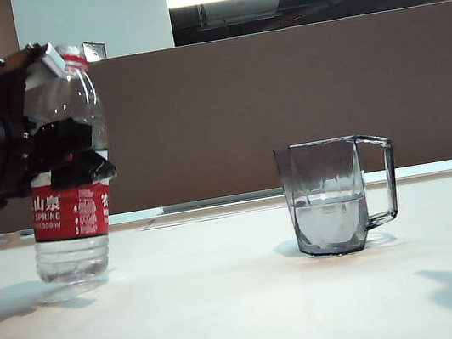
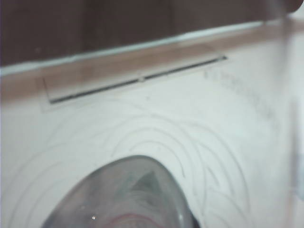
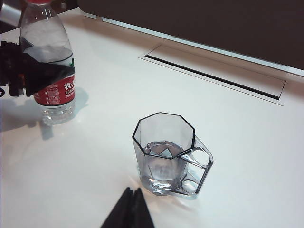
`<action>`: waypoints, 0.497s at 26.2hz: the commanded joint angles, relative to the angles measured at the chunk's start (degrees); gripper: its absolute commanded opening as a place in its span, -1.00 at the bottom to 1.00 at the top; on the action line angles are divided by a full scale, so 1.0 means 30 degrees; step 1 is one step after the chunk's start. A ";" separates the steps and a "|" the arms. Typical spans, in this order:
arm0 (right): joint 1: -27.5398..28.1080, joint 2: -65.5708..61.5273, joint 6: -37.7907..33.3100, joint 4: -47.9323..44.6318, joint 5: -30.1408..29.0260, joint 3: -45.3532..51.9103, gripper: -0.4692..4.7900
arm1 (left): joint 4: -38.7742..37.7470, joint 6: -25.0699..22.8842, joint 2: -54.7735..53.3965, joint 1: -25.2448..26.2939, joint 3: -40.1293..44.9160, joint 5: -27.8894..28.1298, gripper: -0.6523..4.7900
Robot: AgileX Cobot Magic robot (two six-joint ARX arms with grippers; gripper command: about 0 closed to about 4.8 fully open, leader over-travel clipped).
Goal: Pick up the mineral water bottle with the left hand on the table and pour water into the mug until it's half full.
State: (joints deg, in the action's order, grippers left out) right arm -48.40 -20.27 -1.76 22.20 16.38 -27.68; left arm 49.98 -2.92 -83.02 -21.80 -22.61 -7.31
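The mineral water bottle (image 1: 73, 219) is standing upright on the table (image 1: 230, 306), well to the left of the mug (image 1: 333, 195), its red label reading "SPRING" beneath white Chinese characters; the left gripper (image 1: 68, 151) is clasping the bottle above that label; the mug is sitting about half full of water; the right gripper (image 3: 130, 211) is hovering just beside the mug, its dark tips pressed together.
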 commanded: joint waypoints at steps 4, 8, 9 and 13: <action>-0.0015 0.0015 -0.0058 -0.0313 -0.0015 -0.0124 -0.83 | 0.0656 0.0036 0.0131 -0.0007 -0.0066 -0.0080 -0.13; -0.0015 0.0015 -0.0058 -0.0313 -0.0015 -0.0124 -0.83 | 0.0772 0.0044 0.0124 -0.0007 -0.0073 -0.0073 -0.13; -0.0015 0.0015 -0.0051 -0.0313 -0.0015 -0.0124 -0.83 | 0.0867 0.0066 0.0124 -0.0007 -0.0080 -0.0073 -0.13; -0.0015 0.0015 -0.0058 -0.0313 -0.0007 -0.0124 -0.83 | 0.1523 0.0131 -0.0342 -0.0007 -0.0073 -0.0146 -0.12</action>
State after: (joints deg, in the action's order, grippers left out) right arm -48.40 -20.27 -1.76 22.17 16.38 -27.68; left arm 51.37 -2.87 -83.61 -21.82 -22.61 -7.33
